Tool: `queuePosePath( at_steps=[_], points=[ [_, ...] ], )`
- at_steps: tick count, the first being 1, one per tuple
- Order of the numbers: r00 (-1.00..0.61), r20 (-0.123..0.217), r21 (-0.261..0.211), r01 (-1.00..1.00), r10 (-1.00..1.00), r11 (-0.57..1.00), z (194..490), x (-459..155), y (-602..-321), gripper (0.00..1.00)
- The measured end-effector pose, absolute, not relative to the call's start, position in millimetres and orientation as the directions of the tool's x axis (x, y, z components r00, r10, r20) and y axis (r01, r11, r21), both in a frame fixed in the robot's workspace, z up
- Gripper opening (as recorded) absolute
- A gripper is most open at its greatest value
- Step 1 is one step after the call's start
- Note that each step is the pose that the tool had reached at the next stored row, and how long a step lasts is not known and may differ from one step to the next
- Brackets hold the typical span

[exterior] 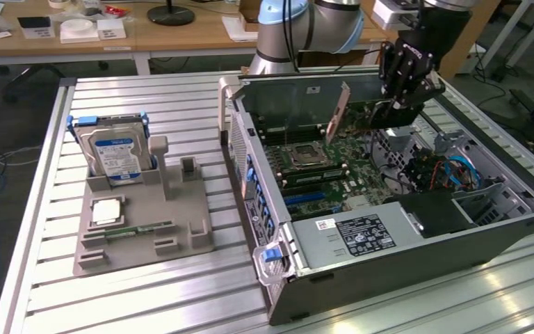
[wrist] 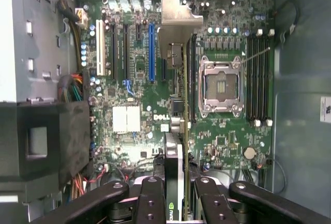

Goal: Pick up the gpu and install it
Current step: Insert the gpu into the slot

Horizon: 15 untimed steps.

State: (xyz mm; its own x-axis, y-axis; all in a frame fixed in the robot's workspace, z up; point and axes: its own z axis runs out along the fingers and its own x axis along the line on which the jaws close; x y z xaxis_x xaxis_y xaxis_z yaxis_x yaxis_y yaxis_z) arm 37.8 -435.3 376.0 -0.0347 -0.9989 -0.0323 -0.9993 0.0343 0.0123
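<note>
One hard drive (exterior: 114, 156) sits racked at the exterior view's left. Further right, over the open case (exterior: 388, 257), the gripper (exterior: 395, 111) is clamped on the gpu (wrist: 175, 162). Card's edge-down, long axis parallel to the slots, hanging between the blue slot (wrist: 151, 53) and CPU socket (wrist: 220, 84). Not seated, I reckon.

Runs as a counter (exterior: 183, 292) of silver ribbed slats, rimmed by a plain metal edge. Bears two things directly: a grey holder (exterior: 142, 240) toward the exterior view's left and an open PC case (exterior: 416, 268) toward the right. Leaves a strip of bare slats between them, near but not touching. Carries the holder flat, the case on its side, open face up.
</note>
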Motion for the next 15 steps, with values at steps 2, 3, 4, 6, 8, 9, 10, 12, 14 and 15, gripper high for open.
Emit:
queuePosePath(
  at_steps=[2, 3, 4, 6, 8, 9, 10, 12, 14, 15],
  points=[
    [-0.035, -0.032, 0.011, -0.999, -0.999, 0.034, 376, 32, -435, 0.27],
    [-0.035, -0.032, 0.011, -0.999, -0.999, 0.034, 376, 30, -435, 0.27],
    [-0.035, -0.032, 0.011, -0.999, -0.999, 0.034, 376, 27, -435, 0.27],
    [-0.035, -0.032, 0.011, -0.999, -0.999, 0.034, 376, 23, -435, 0.27],
    [-0.035, -0.032, 0.011, -0.999, -0.999, 0.034, 375, 19, -435, 0.27],
    [-0.035, -0.032, 0.011, -0.999, -0.999, 0.034, 376, 17, -435, 0.27],
    [-0.035, -0.032, 0.01, -0.999, -0.999, 0.034, 376, 15, -435, 0.27],
    [-0.035, -0.032, 0.01, -0.999, -0.999, 0.034, 375, 12, -435, 0.27],
    [-0.035, -0.032, 0.01, -0.999, -0.999, 0.034, 375, 11, -435, 0.27],
    [-0.035, -0.032, 0.01, -0.999, -0.999, 0.034, 375, 11, -435, 0.27]
  ],
)
